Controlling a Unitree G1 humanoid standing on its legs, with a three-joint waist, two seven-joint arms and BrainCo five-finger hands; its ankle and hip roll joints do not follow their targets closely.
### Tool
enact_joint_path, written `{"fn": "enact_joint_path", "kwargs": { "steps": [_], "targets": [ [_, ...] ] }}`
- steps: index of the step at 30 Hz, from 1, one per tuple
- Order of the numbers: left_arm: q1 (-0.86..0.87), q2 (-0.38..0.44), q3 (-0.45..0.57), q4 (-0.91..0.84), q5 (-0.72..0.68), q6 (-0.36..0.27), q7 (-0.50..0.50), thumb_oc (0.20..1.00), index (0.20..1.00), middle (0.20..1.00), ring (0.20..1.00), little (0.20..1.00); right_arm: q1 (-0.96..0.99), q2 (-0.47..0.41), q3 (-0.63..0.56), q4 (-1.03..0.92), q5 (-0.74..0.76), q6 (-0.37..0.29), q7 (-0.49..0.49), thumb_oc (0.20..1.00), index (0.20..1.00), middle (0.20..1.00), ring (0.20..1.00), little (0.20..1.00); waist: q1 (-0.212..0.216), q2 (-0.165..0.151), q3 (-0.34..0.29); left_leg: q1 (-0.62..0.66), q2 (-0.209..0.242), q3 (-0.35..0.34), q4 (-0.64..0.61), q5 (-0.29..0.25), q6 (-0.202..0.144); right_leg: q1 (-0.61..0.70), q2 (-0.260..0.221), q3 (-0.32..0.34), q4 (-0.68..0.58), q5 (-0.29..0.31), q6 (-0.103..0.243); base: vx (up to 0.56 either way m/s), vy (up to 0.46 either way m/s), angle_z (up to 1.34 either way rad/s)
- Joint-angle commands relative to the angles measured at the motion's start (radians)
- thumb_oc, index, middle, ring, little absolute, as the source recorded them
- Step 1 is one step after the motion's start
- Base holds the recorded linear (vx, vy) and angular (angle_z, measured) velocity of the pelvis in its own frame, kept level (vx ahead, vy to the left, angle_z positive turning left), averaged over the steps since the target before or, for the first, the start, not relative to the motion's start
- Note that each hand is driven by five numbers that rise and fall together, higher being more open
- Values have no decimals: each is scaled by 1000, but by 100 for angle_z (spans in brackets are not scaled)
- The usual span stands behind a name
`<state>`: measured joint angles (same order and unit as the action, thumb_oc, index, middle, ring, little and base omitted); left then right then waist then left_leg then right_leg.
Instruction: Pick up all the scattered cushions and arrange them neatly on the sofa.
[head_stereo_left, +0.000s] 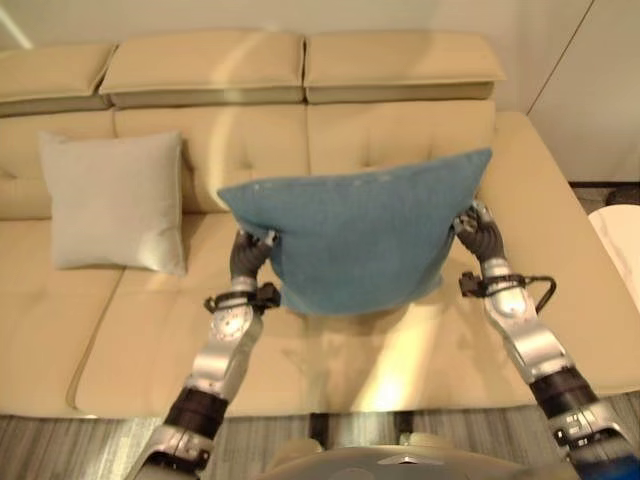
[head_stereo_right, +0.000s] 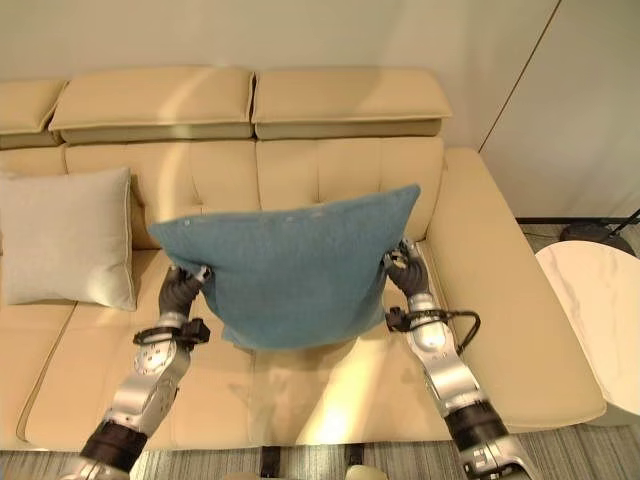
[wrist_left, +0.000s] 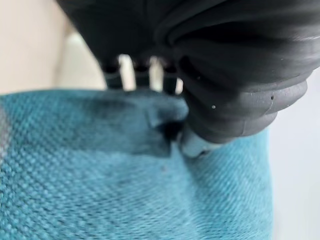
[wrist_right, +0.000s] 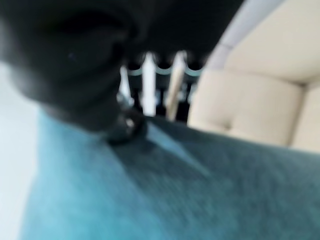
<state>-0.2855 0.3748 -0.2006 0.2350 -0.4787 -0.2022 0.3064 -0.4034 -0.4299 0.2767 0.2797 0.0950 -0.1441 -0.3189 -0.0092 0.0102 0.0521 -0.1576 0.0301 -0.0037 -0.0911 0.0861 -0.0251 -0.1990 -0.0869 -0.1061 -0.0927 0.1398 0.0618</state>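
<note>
Left arm: reaches forward from the lower left, forearm angled up.
Left hand (head_stereo_left: 250, 255): fingers pinched on the blue cushion (head_stereo_left: 360, 240) (its left edge).
Right hand (head_stereo_left: 480, 235): clamped on the opposite edge.

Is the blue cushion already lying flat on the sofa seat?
No, the blue cushion is held up above the sofa seat, pinched at its sides by the left hand and the right hand.
</note>
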Motion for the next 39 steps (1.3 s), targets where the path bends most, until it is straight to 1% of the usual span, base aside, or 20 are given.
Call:
{"fn": "enact_joint_path", "kwargs": {
  "steps": [1, 3, 4, 5, 6, 10, 17, 22, 23, 24, 25, 26, 29, 30, 32, 33, 35, 36, 39],
  "targets": [
    [-220, 19, -86, 3, 56, -131, 17, 200, 200, 200, 200, 200, -146, 20, 12, -41, 4, -82, -31, 200, 200, 200, 200, 200, 8, -1, -1, 18, 6, 7, 4, -68, -58, 58, -15, -28, 5, -107, 95, -78, 21, 13],
    [-291, 39, -103, 45, 56, -137, 34, 200, 200, 200, 200, 200, -212, 17, 32, -4, 7, -80, -52, 200, 200, 200, 200, 200, 9, 2, 9, -11, 5, 5, 4, -59, -60, 28, -14, -25, 5, -99, 94, -73, 26, 6],
    [-294, 39, -103, 47, 55, -138, 34, 200, 200, 200, 200, 200, -216, 17, 32, -1, 7, -81, -52, 200, 200, 200, 200, 200, 9, 2, 10, -13, 5, 5, 4, -58, -60, 25, -14, -25, 5, -98, 94, -87, 31, 0],
    [-372, 65, -122, 87, 59, -147, 56, 200, 200, 200, 200, 200, -298, 8, 54, 45, 9, -81, -78, 200, 200, 200, 200, 200, 10, 2, 22, -50, 3, 2, 4, -47, -62, -11, -11, -18, 5, -88, 94, -103, 27, 0],
    [-401, 74, -130, 110, 59, -153, 65, 200, 200, 200, 200, 200, -330, 8, 67, 69, 10, -81, -85, 200, 200, 200, 200, 200, 11, 1, 25, -65, 2, 2, 4, -39, -64, -26, -10, -19, 5, -82, 94, -114, 33, -3],
    [-521, 110, -161, 206, 49, -170, 92, 200, 200, 200, 200, 200, -441, 7, 95, 174, 31, -82, -110, 200, 200, 200, 200, 200, 9, -1, 15, -139, -9, -1, 4, -14, -70, -100, -11, -18, 5, -57, 97, -41, 35, -1],
    [-635, 138, -207, 307, 31, -183, 93, 200, 200, 200, 200, 200, -540, -14, 132, 301, 50, -87, -116, 200, 200, 200, 200, 200, 5, -1, 28, -231, -26, -3, 4, 14, -80, -194, -15, -21, 5, -28, 102, -21, 23, 0],
    [-680, 149, -234, 393, 33, -183, 81, 200, 200, 200, 200, 200, -602, -40, 154, 380, 45, -88, -125, 200, 200, 200, 200, 200, 9, 1, 25, -297, -27, -9, 4, 30, -94, -264, -20, -22, 5, -14, 111, -6, 10, 1],
    [-702, 153, -248, 427, 38, -181, 81, 238, 238, 238, 238, 238, -625, -51, 165, 413, 39, -84, -129, 200, 200, 200, 200, 200, 7, 2, 20, -321, -31, -14, 4, 39, -97, -289, -22, -25, 5, -8, 114, 14, 10, 5],
    [-720, 154, -261, 459, 44, -177, 83, 564, 564, 564, 564, 564, -647, -58, 178, 439, 33, -81, -135, 200, 200, 200, 200, 200, 7, 2, 21, -326, -32, -14, 4, 36, -100, -296, -21, -24, 5, -9, 116, 0, 8, 5],
    [-743, 160, -273, 487, 44, -176, 83, 1000, 1000, 1000, 1000, 1000, -670, -63, 190, 462, 32, -79, -137, 357, 357, 357, 357, 357, 8, 2, 18, -335, -33, -16, 4, 39, -102, -304, -22, -24, 5, -8, 117, -6, 8, 5],
    [-786, 169, -284, 542, 37, -174, 86, 1000, 1000, 1000, 1000, 1000, -715, -77, 212, 505, 29, -73, -143, 1000, 1000, 1000, 1000, 1000, 6, 1, 15, -353, -37, -20, 4, 49, -104, -322, -22, -25, 5, -2, 121, -14, 16, 4],
    [-856, 184, -301, 632, 25, -162, 90, 1000, 1000, 1000, 1000, 1000, -780, -101, 254, 583, 18, -53, -156, 1000, 1000, 1000, 1000, 1000, 8, -1, 17, -355, -41, -21, 4, 51, -109, -325, -21, -30, 5, -1, 125, 0, 0, 0],
    [-888, 201, -305, 669, 17, -158, 95, 1000, 1000, 1000, 1000, 1000, -807, -115, 267, 618, 19, -42, -164, 1000, 1000, 1000, 1000, 1000, 10, -3, 17, -354, -42, -22, 4, 53, -111, -323, -21, -33, 5, 0, 129, 0, 0, 0],
    [-905, 212, -294, 712, -3, -151, 98, 1000, 1000, 1000, 1000, 1000, -828, -129, 274, 663, 24, -27, -171, 1000, 1000, 1000, 1000, 1000, 12, -4, 15, -353, -45, -25, 4, 54, -113, -321, -21, -36, 5, 0, 130, 0, 0, 0],
    [-915, 230, -283, 740, -16, -146, 97, 1000, 1000, 1000, 1000, 1000, -839, -147, 280, 697, 23, -13, -174, 1000, 1000, 1000, 1000, 1000, 14, -5, 13, -348, -47, -26, 4, 52, -114, -315, -21, -40, 5, -1, 130, 0, 0, 0],
    [-925, 266, -281, 769, -11, -136, 94, 1000, 1000, 1000, 1000, 1000, -846, -185, 282, 731, 34, 2, -169, 1000, 1000, 1000, 1000, 1000, 17, -8, 10, -334, -48, -27, 4, 50, -116, -302, -22, -45, 5, -2, 131, 0, 0, 0],
    [-925, 266, -281, 769, -11, -136, 94, 1000, 1000, 1000, 1000, 1000, -846, -185, 282, 731, 34, 2, -169, 1000, 1000, 1000, 1000, 1000, 17, -8, 10, -334, -48, -27, 4, 50, -116, -302, -22, -45, 5, -2, 131, 13, 8, 3],
    [-902, 320, -262, 784, 6, -124, 82, 1000, 1000, 1000, 1000, 1000, -815, -245, 256, 730, 52, 2, -159, 1000, 1000, 1000, 1000, 1000, 19, -13, 1, -313, -49, -27, 4, 44, -117, -277, -24, -55, 5, -7, 131, 31, -3, 6]
  ]
}}
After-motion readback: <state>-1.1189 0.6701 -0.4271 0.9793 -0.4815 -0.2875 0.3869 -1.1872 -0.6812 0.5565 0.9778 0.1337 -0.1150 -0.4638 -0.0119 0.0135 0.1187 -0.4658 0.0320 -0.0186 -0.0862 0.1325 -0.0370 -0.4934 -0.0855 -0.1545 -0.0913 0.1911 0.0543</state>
